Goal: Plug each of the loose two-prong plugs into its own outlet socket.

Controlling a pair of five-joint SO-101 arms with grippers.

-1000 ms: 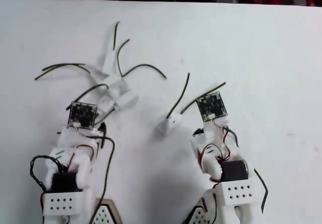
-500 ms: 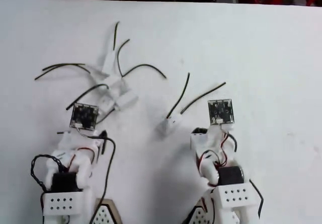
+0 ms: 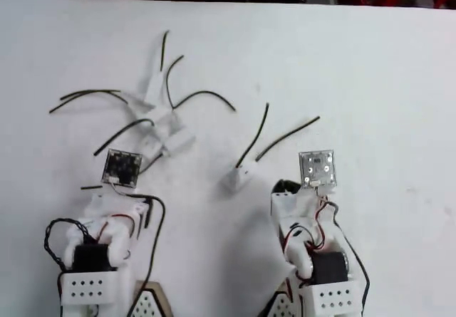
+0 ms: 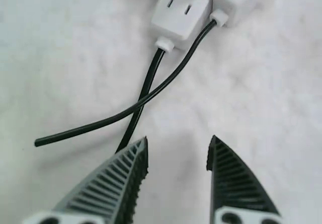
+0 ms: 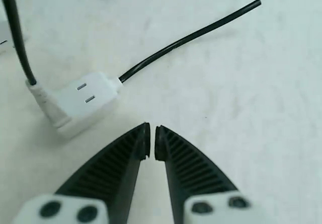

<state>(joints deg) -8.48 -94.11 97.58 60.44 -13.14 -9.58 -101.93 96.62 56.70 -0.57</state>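
Just beyond my open left gripper [image 4: 177,141] lies a white outlet socket [image 4: 183,10] with two slots facing up, and nothing sits between the fingers. Two black cords [image 4: 146,90] cross between that socket and the fingertips. My right gripper [image 5: 152,129] is shut and empty, a short way from a second white socket [image 5: 86,99] that has a white piece joined at its end. From above, this second socket [image 3: 235,178] lies between the two arms, and the left cluster of white plugs and sockets [image 3: 162,137] sits ahead of the left arm [image 3: 107,210].
Loose black cords [image 3: 206,96] spread over the white table [image 3: 385,82] behind the cluster and toward the middle. Two cords run out from the middle socket and the piece joined to it. The right arm [image 3: 313,238] stands near the table's front edge. The table's right side is bare.
Both arms have drawn back toward the near edge. The right wrist has also swung right, away from the middle socket and its cords.
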